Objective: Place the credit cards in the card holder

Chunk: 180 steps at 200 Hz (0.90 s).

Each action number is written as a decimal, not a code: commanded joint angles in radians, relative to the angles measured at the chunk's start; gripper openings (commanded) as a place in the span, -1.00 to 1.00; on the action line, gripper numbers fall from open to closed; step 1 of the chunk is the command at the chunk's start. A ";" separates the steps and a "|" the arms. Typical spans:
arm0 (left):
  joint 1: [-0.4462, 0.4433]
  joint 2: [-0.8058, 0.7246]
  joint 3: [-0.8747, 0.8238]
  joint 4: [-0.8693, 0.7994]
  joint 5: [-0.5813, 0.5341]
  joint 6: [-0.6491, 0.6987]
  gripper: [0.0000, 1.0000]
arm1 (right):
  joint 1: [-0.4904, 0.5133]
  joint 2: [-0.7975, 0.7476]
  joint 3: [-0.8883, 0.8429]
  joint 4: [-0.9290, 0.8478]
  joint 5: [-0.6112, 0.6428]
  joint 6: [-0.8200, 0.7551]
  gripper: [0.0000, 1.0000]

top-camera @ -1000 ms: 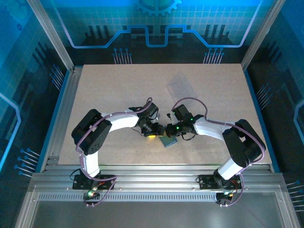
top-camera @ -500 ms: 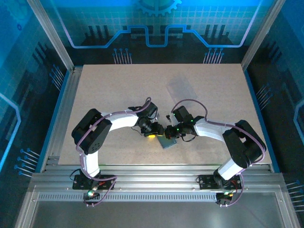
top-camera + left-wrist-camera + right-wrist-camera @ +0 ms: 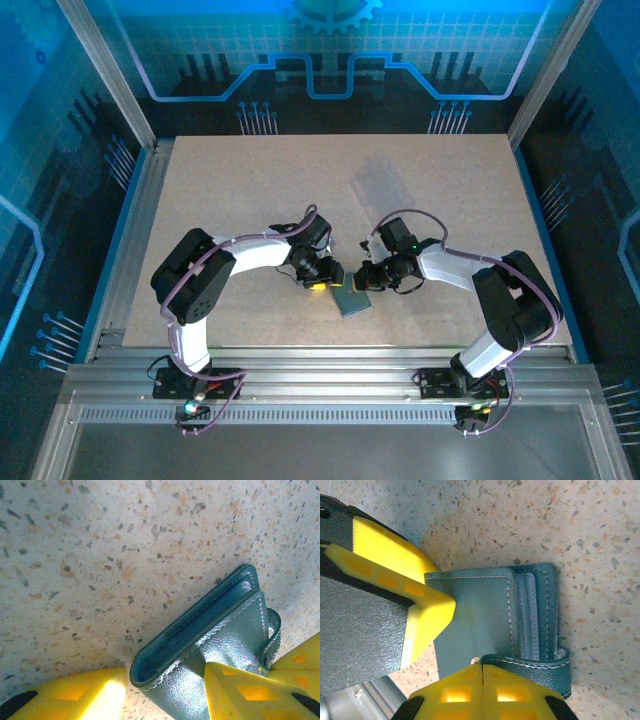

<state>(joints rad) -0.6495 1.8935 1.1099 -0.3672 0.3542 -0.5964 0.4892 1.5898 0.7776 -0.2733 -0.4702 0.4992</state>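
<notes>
The card holder (image 3: 352, 302) is a teal-grey wallet lying folded on the table between both arms. In the left wrist view my left gripper (image 3: 166, 672) straddles one end of the card holder (image 3: 220, 635); one yellow finger (image 3: 65, 695) sits against its dark edge and the other finger (image 3: 250, 690) rests on its shiny face. In the right wrist view my right gripper (image 3: 481, 666) is shut, pinching the end of the strap (image 3: 540, 667) by its snap, and the strap loops round the card holder (image 3: 475, 610). The credit cards are out of view.
A clear plastic tray (image 3: 380, 180) lies on the table beyond the grippers. The left gripper (image 3: 328, 282) and the right gripper (image 3: 362, 285) stand almost tip to tip. The aluminium frame rail (image 3: 320, 360) runs along the near edge.
The right wrist has swung a little to the right and nearer, and the card holder has shifted slightly towards the near edge. The left arm has hardly moved.
</notes>
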 commanded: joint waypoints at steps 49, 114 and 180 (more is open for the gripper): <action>-0.040 0.119 -0.029 0.106 0.025 0.009 -0.07 | -0.020 0.019 -0.003 0.018 -0.122 0.046 -1.00; -0.057 0.128 -0.018 0.097 0.014 0.009 -0.07 | -0.012 0.035 0.001 0.019 -0.124 0.042 -1.00; -0.072 0.144 -0.004 0.091 0.008 0.007 -0.07 | 0.009 0.071 0.014 0.052 -0.139 0.062 -1.00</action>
<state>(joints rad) -0.6510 1.9079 1.1309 -0.3950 0.3531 -0.5961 0.4839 1.6382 0.7780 -0.2356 -0.5690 0.5426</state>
